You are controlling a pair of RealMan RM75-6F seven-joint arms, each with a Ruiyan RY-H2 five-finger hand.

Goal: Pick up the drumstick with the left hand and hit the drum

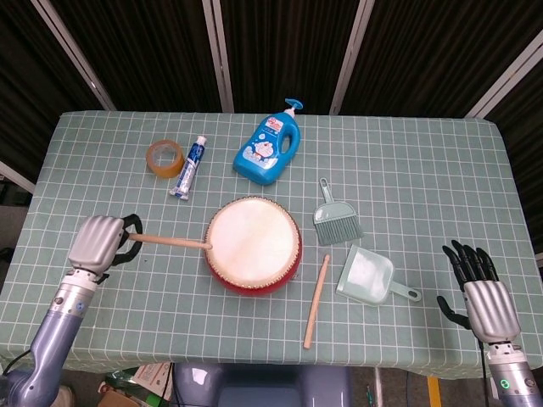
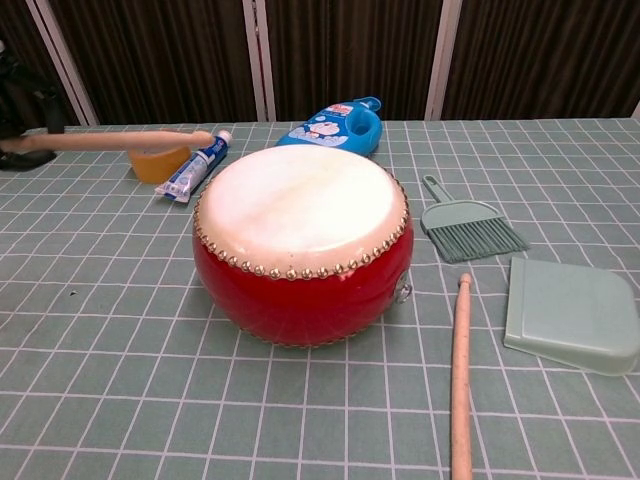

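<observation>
1. The drumstick [image 1: 172, 242] sticks out sideways from the left hand [image 1: 99, 243], lifted off the counter [image 1: 110, 170]. In the head view its far tip reaches the left edge of the drum [image 1: 253, 245]; whether it touches the skin cannot be told.
2. In the chest view the drumstick [image 2: 110, 139] runs level, higher than the drum [image 2: 302, 240] top, its tip short of the rim.
3. The drum sits mid-counter, red-sided with a pale skin facing up.
4. A second stick [image 1: 316, 301] lies flat on the counter just right of the drum, beside a pale dustpan [image 1: 368, 276]. A small brush [image 1: 336, 220] lies behind these.
5. Behind the drum lie a blue bottle [image 1: 271, 150], a toothpaste tube [image 1: 190, 167] and a roll of tape [image 1: 165, 158]. In the chest view the raised drumstick crosses in front of the tape.
6. The left hand has its fingers wrapped round the drumstick's near end.
7. The right hand [image 1: 482, 290] is at the counter's near right corner, well apart from everything, fingers straight and apart, holding nothing.
</observation>
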